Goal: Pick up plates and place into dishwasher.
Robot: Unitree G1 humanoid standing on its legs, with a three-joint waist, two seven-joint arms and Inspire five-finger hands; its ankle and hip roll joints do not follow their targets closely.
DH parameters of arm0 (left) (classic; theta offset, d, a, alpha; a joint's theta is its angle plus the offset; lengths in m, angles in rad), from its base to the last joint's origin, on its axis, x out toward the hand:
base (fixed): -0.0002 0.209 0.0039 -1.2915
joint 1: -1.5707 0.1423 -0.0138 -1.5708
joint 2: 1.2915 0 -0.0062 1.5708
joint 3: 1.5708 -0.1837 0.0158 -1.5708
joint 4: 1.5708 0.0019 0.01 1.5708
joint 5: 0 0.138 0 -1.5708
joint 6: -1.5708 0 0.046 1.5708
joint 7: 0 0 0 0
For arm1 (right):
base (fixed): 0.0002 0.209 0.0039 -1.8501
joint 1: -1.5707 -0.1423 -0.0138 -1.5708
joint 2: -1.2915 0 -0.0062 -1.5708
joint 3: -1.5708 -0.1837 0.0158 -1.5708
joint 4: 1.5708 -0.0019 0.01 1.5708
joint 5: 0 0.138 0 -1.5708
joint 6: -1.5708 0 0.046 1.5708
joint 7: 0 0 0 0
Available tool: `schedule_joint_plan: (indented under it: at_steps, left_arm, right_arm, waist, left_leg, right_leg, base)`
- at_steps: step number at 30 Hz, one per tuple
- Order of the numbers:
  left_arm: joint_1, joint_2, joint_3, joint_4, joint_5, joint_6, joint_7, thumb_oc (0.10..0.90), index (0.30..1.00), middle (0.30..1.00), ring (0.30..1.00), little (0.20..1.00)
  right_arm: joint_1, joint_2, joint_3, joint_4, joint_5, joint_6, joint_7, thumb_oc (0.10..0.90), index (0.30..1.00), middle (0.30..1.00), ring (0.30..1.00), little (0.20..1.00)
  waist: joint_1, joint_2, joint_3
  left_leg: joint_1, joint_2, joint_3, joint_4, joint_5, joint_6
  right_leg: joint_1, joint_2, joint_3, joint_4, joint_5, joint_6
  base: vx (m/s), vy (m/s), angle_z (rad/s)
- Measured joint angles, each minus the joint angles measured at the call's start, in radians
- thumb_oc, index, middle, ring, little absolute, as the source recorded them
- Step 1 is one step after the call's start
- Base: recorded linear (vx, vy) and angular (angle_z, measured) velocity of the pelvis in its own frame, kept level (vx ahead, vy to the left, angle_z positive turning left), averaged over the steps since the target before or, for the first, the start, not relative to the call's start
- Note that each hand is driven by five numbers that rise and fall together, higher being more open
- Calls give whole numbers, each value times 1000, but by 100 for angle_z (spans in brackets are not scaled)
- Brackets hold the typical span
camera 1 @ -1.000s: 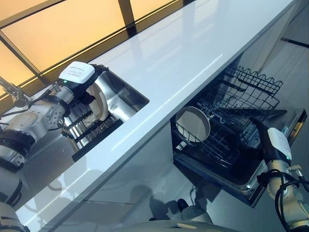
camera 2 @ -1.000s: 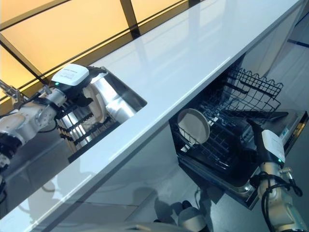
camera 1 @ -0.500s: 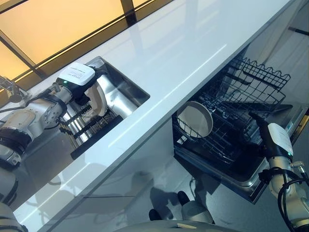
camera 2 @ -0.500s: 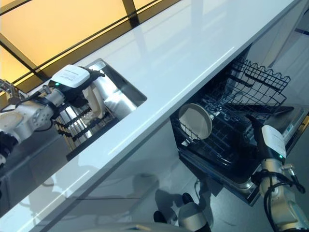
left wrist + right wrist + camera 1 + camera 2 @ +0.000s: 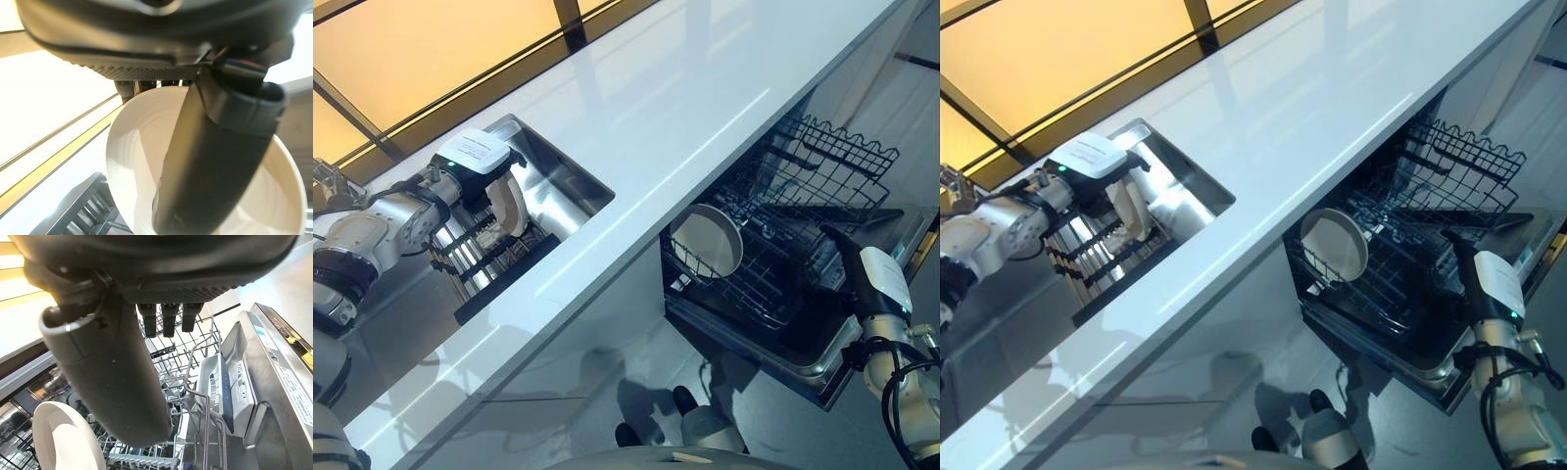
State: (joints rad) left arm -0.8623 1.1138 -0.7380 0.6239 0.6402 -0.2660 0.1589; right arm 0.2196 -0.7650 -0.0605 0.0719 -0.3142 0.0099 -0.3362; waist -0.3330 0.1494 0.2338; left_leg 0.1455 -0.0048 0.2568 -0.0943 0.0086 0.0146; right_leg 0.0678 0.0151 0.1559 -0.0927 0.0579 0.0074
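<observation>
Now left hand closing around white plate above the sink rack.

Silver-grey arms end in dark hands: left hand, right hand, each wrist topped by a white labelled block.

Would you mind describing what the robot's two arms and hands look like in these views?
Both arms are silver-grey and jointed, with dark bands at the joints. The left hand is dark with a white labelled plate on its back bearing small print, and a small green light at the wrist. The right hand is dark and slim with a similar white cover. Up close, each thumb is a smooth dark cylinder.
</observation>
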Motion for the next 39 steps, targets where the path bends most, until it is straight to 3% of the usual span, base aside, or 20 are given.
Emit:
schedule_joint_plan:
  at_steps: [16, 25, 32, 36, 37, 39]
  left_arm:
    - [-3, -1, -5, 42, 26, -25, 14, 100, 300, 300, 300, 200]
    - [-3, -1, 9, 57, -29, -21, 167, 100, 300, 300, 300, 200]
    - [70, -40, 268, 46, -144, -18, 368, 100, 300, 300, 300, 200]
    - [124, -50, 358, 5, -190, -14, 437, 100, 300, 300, 300, 200]
    - [197, -79, 447, -32, -211, -14, 453, 100, 300, 300, 300, 200]
    - [261, -125, 490, -38, -245, -15, 506, 100, 300, 300, 300, 200]
  right_arm:
    - [-1, -6, 0, -3, 1, -25, 14, 800, 900, 900, 900, 900]
    - [-2, -6, -1, -30, 1, -59, -6, 800, 900, 900, 900, 900]
    - [-32, -6, -3, -48, 0, -93, -53, 800, 900, 900, 900, 900]
    - [-46, -5, -4, -48, 0, -117, -55, 800, 900, 900, 900, 900]
    - [-53, -4, -5, -48, -1, -126, -56, 800, 900, 900, 900, 900]
    - [-58, 0, -6, -48, -2, -135, -58, 800, 900, 900, 900, 900]
  waist:
    - [-7, 0, 1]
    - [7, -5, 3]
    - [34, -29, 8]
    - [47, -48, -1]
    - [58, -53, -5]
    - [65, -67, -15]
  left_leg:
    - [1, 0, 2, 0, 0, 0]
    - [8, 1, -3, 0, 0, 0]
    - [23, 3, -19, 0, 0, 0]
    - [28, 2, -29, 0, 2, 0]
    - [34, 2, -31, 0, 2, 0]
    - [35, 2, -42, 0, 5, 1]
  right_leg:
    - [2, 0, 1, 0, 2, 0]
    - [11, 0, -4, 0, 2, -1]
    - [30, 0, -15, 0, 1, 0]
    - [39, -1, -27, 0, 1, 0]
    - [45, -1, -28, 0, 1, -1]
    - [50, -2, -36, 0, 1, -1]
  base:
    - [-38, 7, 0]
    - [-50, 0, 2]
    - [-46, -1, 3]
    - [-33, 20, 8]
    - [-31, 27, 4]
    - [-23, 25, 12]
